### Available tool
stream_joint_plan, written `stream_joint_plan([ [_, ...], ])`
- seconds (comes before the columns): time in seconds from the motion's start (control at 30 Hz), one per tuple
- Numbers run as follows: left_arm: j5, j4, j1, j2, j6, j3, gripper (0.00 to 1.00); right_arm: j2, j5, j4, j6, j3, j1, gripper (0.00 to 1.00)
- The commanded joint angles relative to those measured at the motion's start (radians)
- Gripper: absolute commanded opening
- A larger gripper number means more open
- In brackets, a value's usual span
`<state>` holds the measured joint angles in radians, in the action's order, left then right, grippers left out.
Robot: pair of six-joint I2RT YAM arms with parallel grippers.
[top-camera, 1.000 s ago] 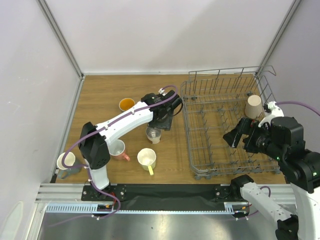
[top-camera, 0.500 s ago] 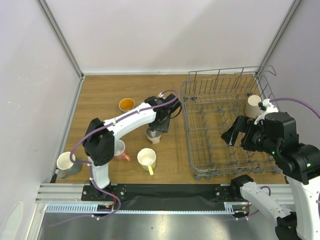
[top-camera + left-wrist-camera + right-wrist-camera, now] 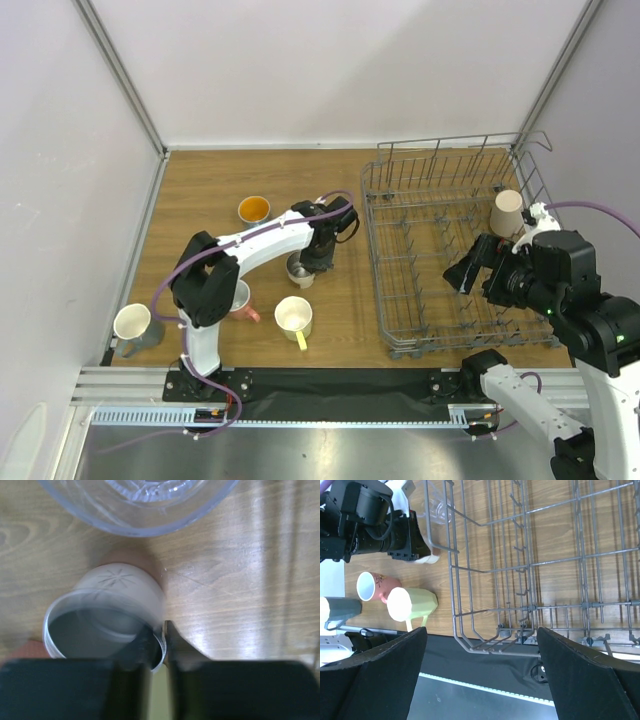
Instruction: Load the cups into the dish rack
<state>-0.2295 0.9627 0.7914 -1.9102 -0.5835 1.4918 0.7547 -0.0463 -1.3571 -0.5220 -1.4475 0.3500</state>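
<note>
Far left on the table [image 3: 205,180], the grey-blue mug [image 3: 133,325] sits alone near the edge, then the pink mug [image 3: 240,297] and the yellow-cream mug [image 3: 293,314] nearer the arms, with the blue cup [image 3: 253,208] farther back, all waiting their turn. Now the action: the left gripper [image 3: 159,636] is down on the small steel cup [image 3: 100,625], one finger inside the mouth, the other outside, pinching the right side of the rim between them. That's a thin hold, so I'd want the squeeze firm and square on the wall before any lift, then a straight rise, because the clear glass [image 3: 135,502] stands just beyond the cup on its far side and a sideways drag could knock it. The cup sits directly under the fingers, its body reaching out to their left, upright on the wood. Moving right, the dish rack [image 3: 445,168] lies close by, just right of this pick-up, so the carry looks short. Over its near right part hovers the right gripper [image 3: 470,272], fingers spread wide and holding nothing. Far right, the beige cup [image 3: 507,212] is already in the rack's far right corner.
</note>
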Motion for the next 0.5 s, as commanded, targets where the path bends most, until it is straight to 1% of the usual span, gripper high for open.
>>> stream_joint_plan([
  [0.0,0.013,-0.016,-0.006,0.028,0.014,-0.008,0.08,-0.011,-0.007,-0.028,-0.026,0.012,0.003,1.00],
  [0.03,0.012,-0.010,-0.006,0.037,0.013,-0.007,0.01,-0.009,-0.013,-0.027,-0.027,0.018,0.003,1.00],
  [0.07,0.004,0.014,-0.006,0.071,0.001,-0.005,0.00,-0.009,-0.026,-0.024,-0.021,0.021,0.003,1.00],
  [0.13,-0.016,0.030,-0.004,0.120,-0.010,0.001,0.00,-0.005,-0.088,-0.001,-0.007,0.041,0.004,1.00],
  [0.17,-0.017,0.043,-0.006,0.170,-0.025,0.004,0.00,-0.003,-0.117,0.009,-0.006,0.051,0.003,1.00],
  [0.27,0.002,0.071,-0.006,0.249,-0.056,0.053,0.00,0.003,-0.138,0.058,-0.010,0.075,0.003,1.00],
  [0.3,0.013,0.091,-0.004,0.299,-0.062,0.073,0.00,0.008,-0.156,0.085,-0.009,0.076,0.003,1.00],
  [0.37,0.054,0.102,-0.006,0.353,-0.091,0.134,0.00,0.034,-0.194,0.113,-0.013,0.075,0.003,1.00],
  [0.43,0.105,0.064,-0.007,0.437,-0.107,0.172,0.00,0.050,-0.234,0.174,-0.022,0.075,0.003,1.00],
  [0.47,0.169,0.035,-0.008,0.468,-0.128,0.170,0.00,0.064,-0.289,0.202,-0.030,0.075,0.004,1.00],
])
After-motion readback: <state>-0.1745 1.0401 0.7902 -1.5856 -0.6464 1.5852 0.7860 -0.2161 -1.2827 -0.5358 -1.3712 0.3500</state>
